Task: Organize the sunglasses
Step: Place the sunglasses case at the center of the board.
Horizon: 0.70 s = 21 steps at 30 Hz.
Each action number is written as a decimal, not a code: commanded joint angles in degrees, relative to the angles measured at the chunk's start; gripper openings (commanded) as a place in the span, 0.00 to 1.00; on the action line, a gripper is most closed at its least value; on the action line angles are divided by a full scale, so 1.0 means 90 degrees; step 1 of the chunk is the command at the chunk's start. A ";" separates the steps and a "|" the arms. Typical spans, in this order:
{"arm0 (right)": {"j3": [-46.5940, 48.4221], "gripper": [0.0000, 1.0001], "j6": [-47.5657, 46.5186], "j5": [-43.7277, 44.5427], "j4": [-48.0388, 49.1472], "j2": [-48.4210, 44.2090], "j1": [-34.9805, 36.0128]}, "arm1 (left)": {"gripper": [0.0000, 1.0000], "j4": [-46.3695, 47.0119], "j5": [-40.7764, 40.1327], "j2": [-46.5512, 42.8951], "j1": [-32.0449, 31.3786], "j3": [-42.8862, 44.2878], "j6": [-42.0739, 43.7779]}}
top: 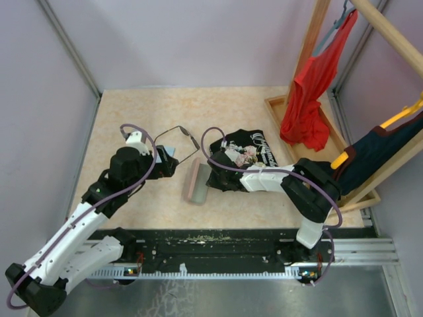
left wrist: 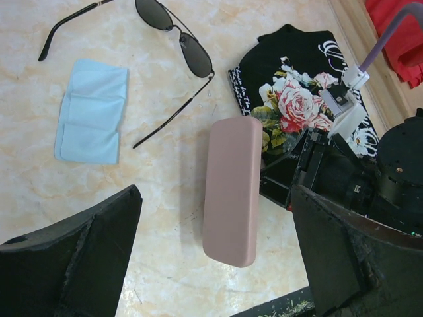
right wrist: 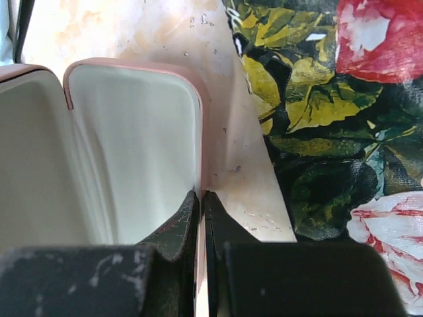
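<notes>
Beige, marble-patterned desk (top: 132, 119) fills the walled cell, and the sunglasses (left wrist: 178, 36) lie on it unfolded, lenses down, both slim arms spread. They rest just beyond the left tool (top: 166, 161), on the side away from the arm bases. In the left wrist view they sit in the upper part of the picture, above the gap between the tool's fingers (left wrist: 73, 257). The lens bar runs on a diagonal from upper left to lower right. One arm trails off to the left above the blue cloth (left wrist: 92, 109). The other slants down toward the blue cloth and stops just short of it. The left arm is plainly the nearer one.

The left tool is spread wide and carries nothing, and neither finger touches anything that can be seen.

The right tool (right wrist: 201, 198) is pinched tight on the thin wall of the case. The case stands open in its wrist view, showing the pale lining. A black floral shirt (right wrist: 317, 132) lies just to the right of the case.

With the case held open by the right arm, the pickup likely falls to the left arm. Its jaws would probably need to line up across the frame's diagonal first.
</notes>
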 commanded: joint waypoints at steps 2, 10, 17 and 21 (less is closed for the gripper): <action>0.0247 0.04 0.0351 0.0043 0.0366 0.0023 0.0056 | 0.99 -0.0057 0.0107 0.0058 0.0023 -0.0041 0.0140; 0.0130 0.27 0.0391 0.0047 0.0494 -0.0157 0.0048 | 0.99 -0.0015 0.0169 0.0061 0.0023 -0.0188 0.0176; 0.0016 0.30 0.0023 0.0170 0.0262 -0.0840 0.0049 | 1.00 -0.0008 0.0215 0.0038 0.0023 -0.0174 0.0204; -0.0146 0.33 -0.0909 0.0488 -0.0058 -0.1409 0.0030 | 1.00 -0.0074 0.0221 0.0040 0.0023 -0.0082 0.0233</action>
